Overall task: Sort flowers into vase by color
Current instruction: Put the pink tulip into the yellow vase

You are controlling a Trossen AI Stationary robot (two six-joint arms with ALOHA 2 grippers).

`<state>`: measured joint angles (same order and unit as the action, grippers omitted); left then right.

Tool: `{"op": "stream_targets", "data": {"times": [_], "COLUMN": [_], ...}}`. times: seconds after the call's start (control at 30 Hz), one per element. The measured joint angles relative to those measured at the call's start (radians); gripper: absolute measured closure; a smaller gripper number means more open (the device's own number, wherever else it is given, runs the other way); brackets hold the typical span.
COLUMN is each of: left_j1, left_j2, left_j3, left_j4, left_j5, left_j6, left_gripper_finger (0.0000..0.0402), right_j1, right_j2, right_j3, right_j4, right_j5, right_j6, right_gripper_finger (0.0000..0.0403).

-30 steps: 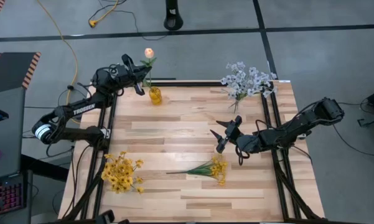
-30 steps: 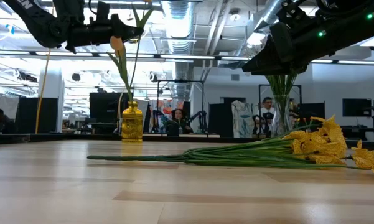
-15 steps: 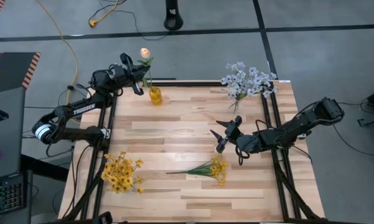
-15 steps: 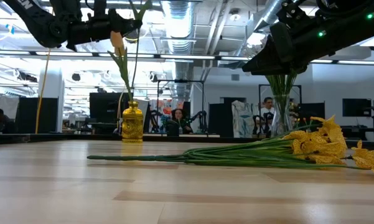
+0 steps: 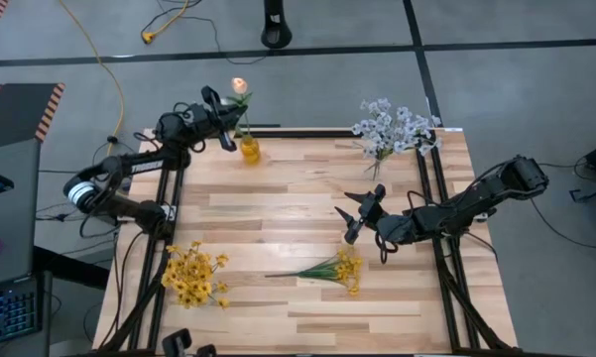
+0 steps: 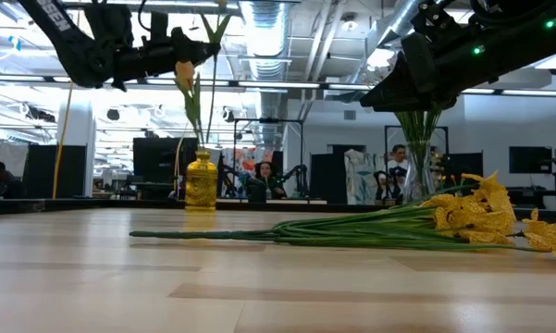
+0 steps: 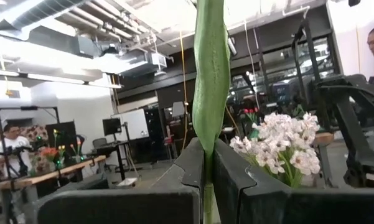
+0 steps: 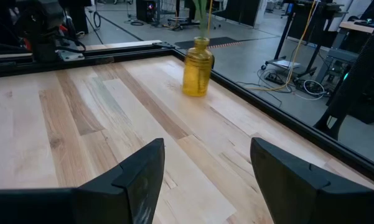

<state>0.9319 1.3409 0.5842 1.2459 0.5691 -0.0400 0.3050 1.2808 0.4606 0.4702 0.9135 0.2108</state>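
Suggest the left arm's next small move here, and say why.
Probably open the left gripper and back off: its jaws are shut on the peach tulip's stem, whose lower end already sits in the yellow vase. The right gripper hovers open mid-table.

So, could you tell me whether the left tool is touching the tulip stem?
Touching: the left wrist view shows the left tool shut on the tulip stem.

A peach tulip bud [image 5: 239, 85] stands on its green stem in the yellow vase [image 5: 248, 151] at the table's far left edge, white-blue sprays [image 5: 392, 128] fill the far-right vase, yellow clusters [image 5: 193, 275] sit near-left, and a yellow sprig [image 5: 327, 269] lies flat mid-table.
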Motion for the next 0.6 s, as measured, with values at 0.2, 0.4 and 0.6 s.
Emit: {"op": "stream_targets", "data": {"times": [0.2,0.4,0.6], "left_j1": [0.001,0.001,0.001], "left_j2": [0.016,0.016,0.016], "left_j3": [0.0,0.0,0.0], "left_j4": [0.012,0.01,0.127], "left_j5": [0.007,0.007,0.009], "left_j6": [0.006,0.016,-0.059], "left_gripper_finger": [0.04,0.04,0.04], "right_j1": [0.0,0.0,0.0], "right_j2": [0.0,0.0,0.0], "right_j3": [0.0,0.0,0.0], "right_j4": [0.0,0.0,0.0], "right_j5": [0.0,0.0,0.0], "right_j6": [0.0,0.0,0.0], "right_gripper_finger": [0.0137,0.0137,0.0137]}}
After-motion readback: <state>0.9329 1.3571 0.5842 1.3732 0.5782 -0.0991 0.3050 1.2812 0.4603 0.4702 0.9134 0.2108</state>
